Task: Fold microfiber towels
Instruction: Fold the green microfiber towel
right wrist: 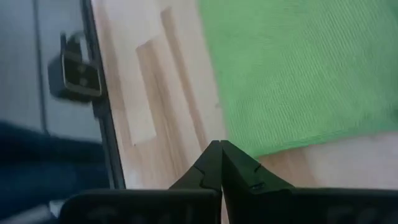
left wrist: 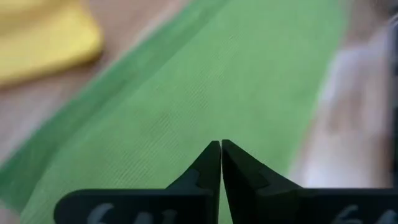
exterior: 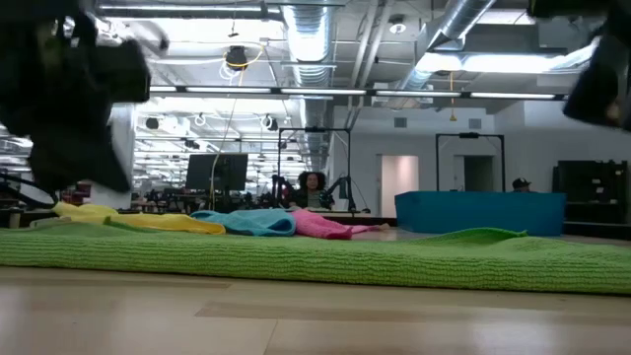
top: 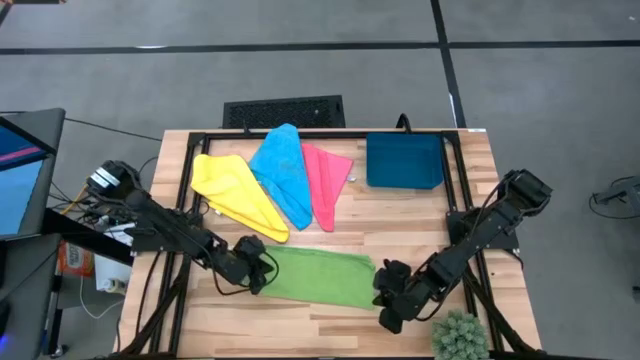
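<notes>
My left gripper (left wrist: 221, 144) is shut above the green towel (top: 320, 275), my right gripper (right wrist: 220, 144) shut at its corner; it's limp, light, pinch edges.

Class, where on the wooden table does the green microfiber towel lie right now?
In the high view, the green microfiber towel lies flat near the front edge, between the left gripper and right gripper, in front of the yellow towel.

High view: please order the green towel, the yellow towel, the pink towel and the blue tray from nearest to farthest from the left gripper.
From the left gripper:
1. Green towel, beside it.
2. Yellow towel, behind it.
3. Pink towel, mid-table.
4. Blue tray, far right corner.
</notes>
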`<action>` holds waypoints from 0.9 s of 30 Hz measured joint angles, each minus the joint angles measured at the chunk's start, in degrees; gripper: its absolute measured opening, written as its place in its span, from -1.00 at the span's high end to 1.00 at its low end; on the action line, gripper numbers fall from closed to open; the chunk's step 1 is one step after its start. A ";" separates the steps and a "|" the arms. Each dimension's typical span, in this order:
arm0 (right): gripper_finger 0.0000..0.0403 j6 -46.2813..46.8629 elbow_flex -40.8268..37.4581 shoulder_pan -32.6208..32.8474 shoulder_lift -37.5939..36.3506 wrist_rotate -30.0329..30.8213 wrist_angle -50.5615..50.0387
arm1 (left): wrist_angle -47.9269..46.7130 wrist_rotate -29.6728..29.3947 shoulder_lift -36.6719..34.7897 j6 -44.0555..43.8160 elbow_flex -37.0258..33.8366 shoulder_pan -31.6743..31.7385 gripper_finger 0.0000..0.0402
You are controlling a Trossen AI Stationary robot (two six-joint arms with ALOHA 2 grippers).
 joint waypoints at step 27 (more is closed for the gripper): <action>0.09 -13.02 15.51 -0.18 18.75 -1.06 -16.18 | 24.15 -3.52 10.09 11.53 2.28 1.15 0.31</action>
